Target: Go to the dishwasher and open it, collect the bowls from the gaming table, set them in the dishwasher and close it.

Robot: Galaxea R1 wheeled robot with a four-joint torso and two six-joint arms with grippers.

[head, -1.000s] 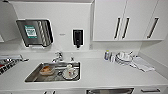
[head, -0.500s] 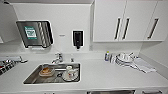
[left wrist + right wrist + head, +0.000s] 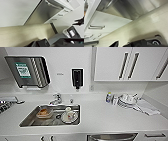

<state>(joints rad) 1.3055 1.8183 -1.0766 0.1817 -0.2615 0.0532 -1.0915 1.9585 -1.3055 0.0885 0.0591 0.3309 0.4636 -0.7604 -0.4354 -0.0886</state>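
Two things catch my eye first: the white counter [image 3: 105, 119] and the steel sink [image 3: 51, 115] set into it. Inside the sink lie some used dishes: a white plate [image 3: 68, 117] with a cup on it, and beside it a small container with something orange-brown [image 3: 44, 113]. A tap [image 3: 57, 99] stands behind the sink. On the wall above hang a paper-towel dispenser [image 3: 27, 70] and a dark soap dispenser [image 3: 77, 78]. To the right, white upper cabinets [image 3: 125, 63] with bar handles. On the counter below them a small bottle [image 3: 108, 97] stands just beside a stack of white dishes [image 3: 127, 100], and a folded cloth [image 3: 147, 108] lies next to these.

The dishwasher [image 3: 112, 137] sits under the counter, at the lower edge of the head view, to the right of the sink; its steel front and bar handle are seen from above. In the left wrist view the steel front [image 3: 46, 13] is large, door shut, with white drawer fronts beside it and pale floor [image 3: 18, 33] below. The right wrist view shows the bar handle [image 3: 109, 4].

I cannot tell whether either gripper's fingers are apart or together.
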